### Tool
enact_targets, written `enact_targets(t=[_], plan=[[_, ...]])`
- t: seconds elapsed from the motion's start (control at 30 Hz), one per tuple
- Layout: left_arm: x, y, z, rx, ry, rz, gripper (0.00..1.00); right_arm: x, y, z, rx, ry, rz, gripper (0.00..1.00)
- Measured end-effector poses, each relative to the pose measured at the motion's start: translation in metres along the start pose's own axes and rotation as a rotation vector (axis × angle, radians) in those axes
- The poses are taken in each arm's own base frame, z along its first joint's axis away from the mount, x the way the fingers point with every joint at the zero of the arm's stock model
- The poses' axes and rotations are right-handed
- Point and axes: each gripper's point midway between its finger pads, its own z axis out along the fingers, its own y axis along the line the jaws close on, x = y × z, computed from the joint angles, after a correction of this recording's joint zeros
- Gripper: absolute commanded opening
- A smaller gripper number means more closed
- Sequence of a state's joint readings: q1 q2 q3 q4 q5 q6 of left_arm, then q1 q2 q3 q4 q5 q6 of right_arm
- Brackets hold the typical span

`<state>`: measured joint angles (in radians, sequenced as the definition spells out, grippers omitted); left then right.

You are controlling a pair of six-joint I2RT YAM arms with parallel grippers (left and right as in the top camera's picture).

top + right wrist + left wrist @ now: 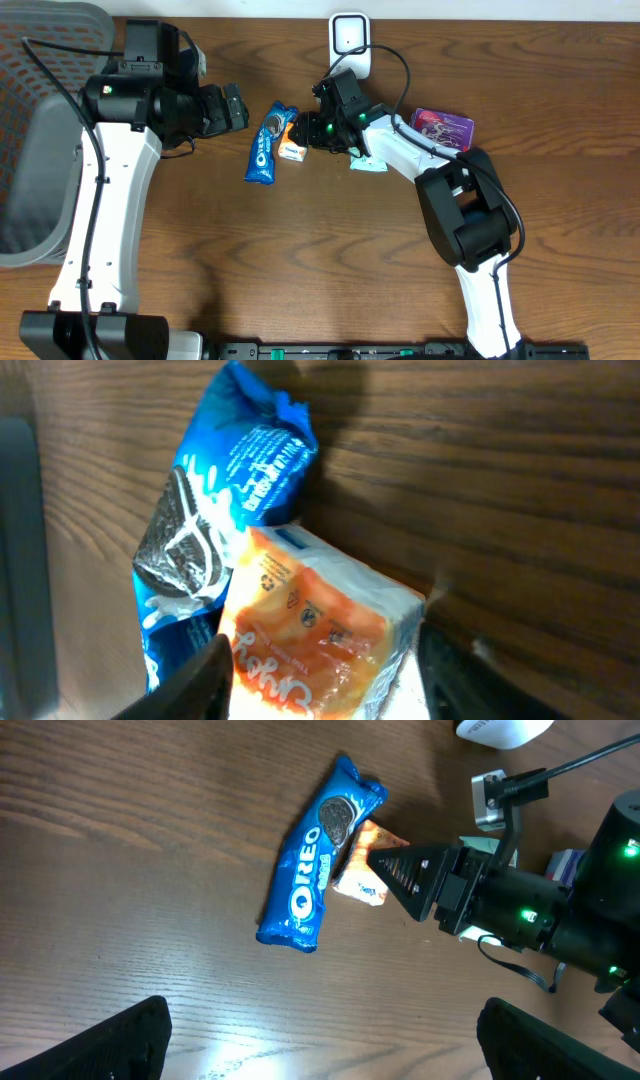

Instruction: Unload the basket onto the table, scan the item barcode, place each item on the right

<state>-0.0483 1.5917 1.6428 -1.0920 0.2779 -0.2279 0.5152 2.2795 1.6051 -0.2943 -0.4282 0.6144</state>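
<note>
An orange and white snack packet (320,630) lies on the wooden table, leaning against a blue Oreo pack (215,500). My right gripper (320,680) straddles the packet, one finger close on each side, jaws still apart; no firm grip shows. From overhead the right gripper (305,135) meets the packet (291,150) just right of the Oreo pack (265,148). The white scanner (350,40) stands at the table's back edge. My left gripper (235,108) hovers left of the Oreo pack, open and empty. In the left wrist view the gripper (320,1040) is open over bare wood below the Oreo pack (305,885).
A purple packet (443,127) lies at the right, behind the right arm. A small teal item (367,163) sits under that arm. A grey mesh basket (40,150) fills the left edge. The right arm's own black cable loops over it.
</note>
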Motion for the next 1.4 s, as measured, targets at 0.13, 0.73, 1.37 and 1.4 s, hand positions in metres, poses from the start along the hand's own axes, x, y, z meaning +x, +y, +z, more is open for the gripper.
enact_targets(t=[0.13,0.73,1.37,1.4], plan=[[0.0,0.0,0.0,0.0,0.0,0.0,0.98,0.007,-0.005,0.004,0.01,0.028,0.023,0.01],[0.0,0.0,0.0,0.0,0.0,0.0,0.98,-0.011,-0.046,-0.059,0.477,-0.014,-0.123,0.01],[0.0,0.0,0.0,0.0,0.0,0.0,0.98,-0.028,-0.018,-0.097,1.063,-0.292,-0.577,0.06],[0.0,0.0,0.0,0.0,0.0,0.0,0.98,-0.027,-0.02,-0.094,1.066,-0.284,-0.579,0.06]])
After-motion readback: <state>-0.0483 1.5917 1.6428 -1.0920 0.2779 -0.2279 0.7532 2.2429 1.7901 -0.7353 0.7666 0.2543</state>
